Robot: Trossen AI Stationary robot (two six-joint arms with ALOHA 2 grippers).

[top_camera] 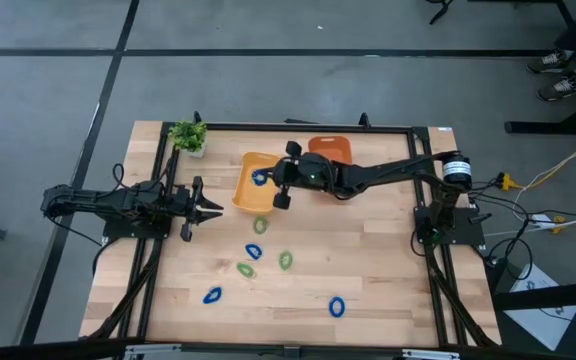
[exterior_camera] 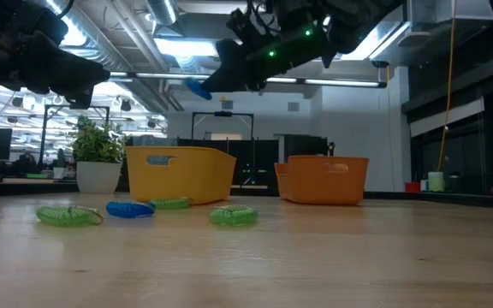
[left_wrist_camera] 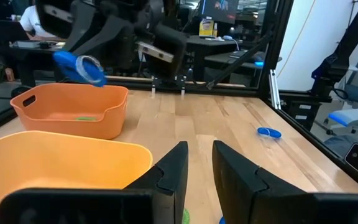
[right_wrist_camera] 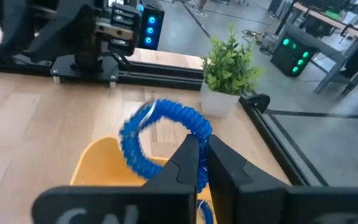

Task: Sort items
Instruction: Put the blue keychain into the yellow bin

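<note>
At nine o'clock on the table the left gripper (top_camera: 211,209) waits with its fingers a narrow gap apart, holding nothing. At eleven o'clock stands a leafy plant (top_camera: 188,136). Near the centre, toward twelve, sits the yellow bin (top_camera: 243,195), and just past it toward one o'clock the orange bin (top_camera: 334,147). The right gripper (top_camera: 271,180) hangs above the yellow bin, pinched on a blue ring (right_wrist_camera: 160,140), a ribbed coil loop. Loose rings lie from eight through six to five o'clock: green ones (top_camera: 285,261) midway, blue ones (top_camera: 337,306) nearer the front edge.
</note>
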